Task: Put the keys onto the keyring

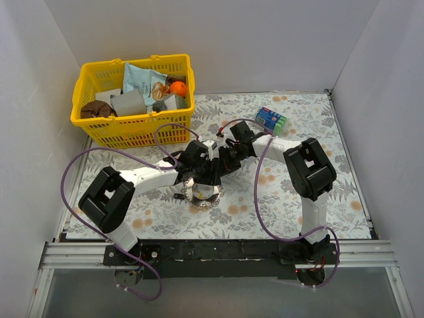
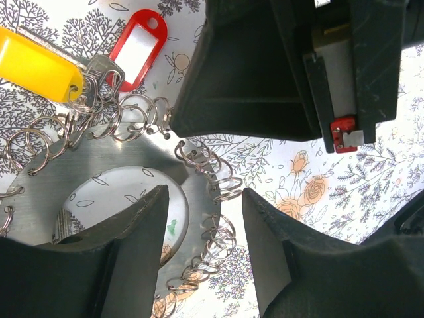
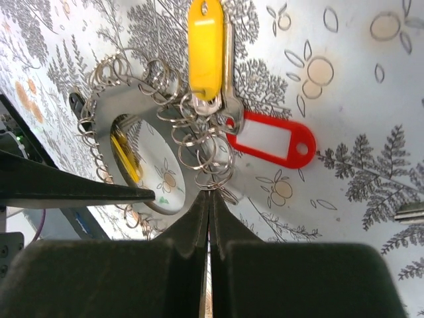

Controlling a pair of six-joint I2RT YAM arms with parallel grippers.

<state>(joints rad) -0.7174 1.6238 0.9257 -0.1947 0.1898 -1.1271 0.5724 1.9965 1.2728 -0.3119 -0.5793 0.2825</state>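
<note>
Floral bench (image 1: 232, 222) under both arms; my left end effector (image 2: 205, 199) is part open astride the keyring (image 2: 99, 172) rim; my right end effector (image 3: 209, 195) is closed, seemingly pinching an edge loop; yellow key (image 3: 205, 46) lies against the loops; threading next needs fine alignment, I judge.

A yellow basket (image 1: 136, 132) sits at the far left corner of the floral-patterned table (image 1: 344, 192). It is packed with a pale blue bag (image 1: 140, 79), an orange ball (image 1: 177, 87), a grey box (image 1: 129, 103) and a brown round item (image 1: 96, 109). A small blue-and-green packet (image 1: 271, 120) lies near the far edge, right of centre.
</note>
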